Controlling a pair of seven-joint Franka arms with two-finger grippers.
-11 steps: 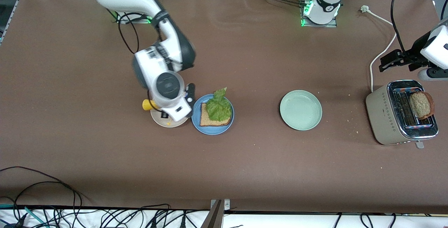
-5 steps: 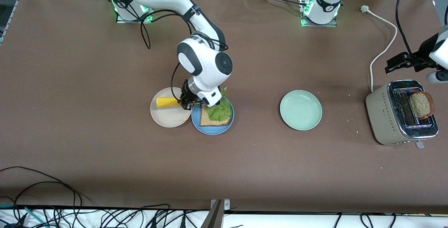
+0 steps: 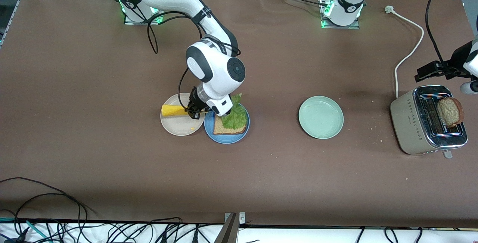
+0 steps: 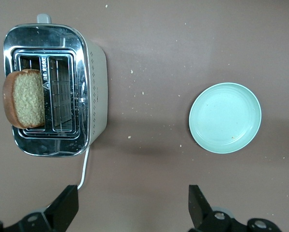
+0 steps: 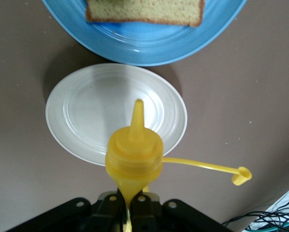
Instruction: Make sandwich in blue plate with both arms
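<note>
The blue plate [image 3: 226,137] sits near the middle of the table, toward the right arm's end. On it lies one slice of brown bread [image 3: 224,128] with a green lettuce leaf [image 3: 234,115] on top; no second slice covers it. In the right wrist view the plate's rim [image 5: 149,46] and the bread's crust edge [image 5: 144,9] show.

Touching the blue plate, on the side toward the right arm's end, is a beige plate [image 3: 175,125]. The right gripper [image 3: 194,111] hangs over the spot where the two plates meet, its jaws clamped tight on a yellow squeeze bottle [image 3: 172,110] held on its side over the beige plate. In the right wrist view the bottle [image 5: 133,157] has its nozzle out and its cap [image 5: 240,176] dangling on a strap.

A pale green plate [image 3: 320,117] lies well apart, toward the left arm's end. Farther that way stands a toaster [image 3: 414,121] with a bread slice [image 3: 449,111] sticking up from a slot. The left gripper [image 3: 429,72] hovers beside the toaster, jaws spread wide and holding nothing.
</note>
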